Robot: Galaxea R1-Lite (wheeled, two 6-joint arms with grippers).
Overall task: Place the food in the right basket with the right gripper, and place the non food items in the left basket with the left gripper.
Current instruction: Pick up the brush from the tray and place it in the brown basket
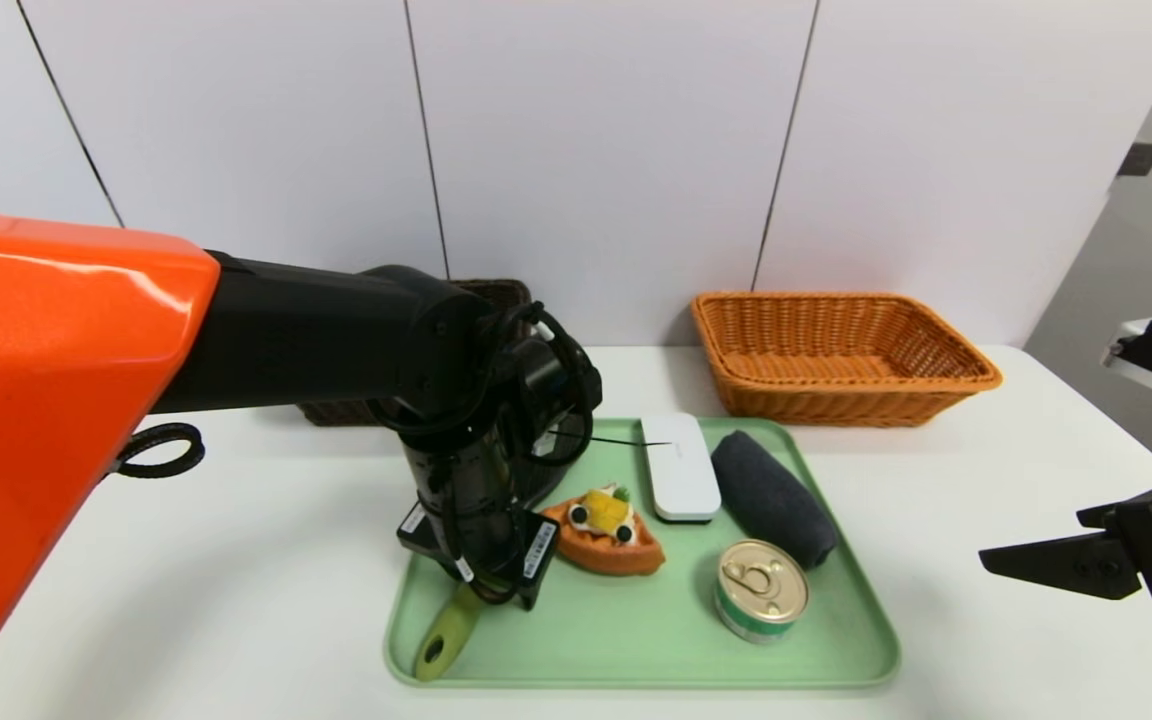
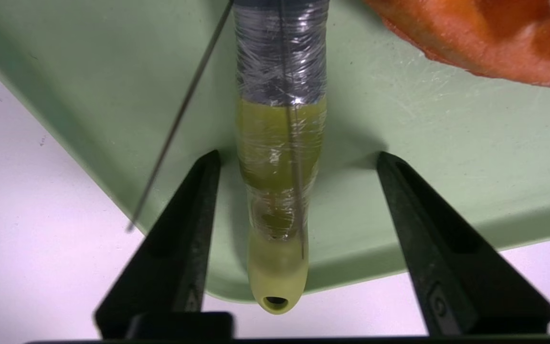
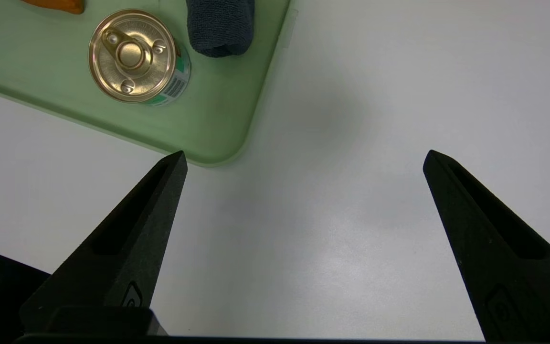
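Head view: a pale green tray lies at lower centre on the white desk. On the tray, from left to right, lie a yellow-green handled utensil whose handle end reaches the tray's lower left rim, an orange toy pastry, a white flat box, a rolled dark towel and a gold-topped can. The left tool points steeply down over the utensil, its arm coming in from the left edge of the frame. An orange wicker basket stands at upper right of the tray; a dark basket shows only partly behind the left arm. The right tool hangs at the right edge of the frame, above bare desk and apart from the tray.

Left wrist view: the left tool's two black fingers stand on either side of the utensil's plastic-wrapped handle, with a gap on each side, so nothing is gripped. The handle end juts past the tray rim. A corner of the pastry fills the upper right of the frame.

Right wrist view: the right tool's fingers are spread wide over bare desk, holding nothing. The can and the towel end lie on the tray corner in the upper left of the frame.
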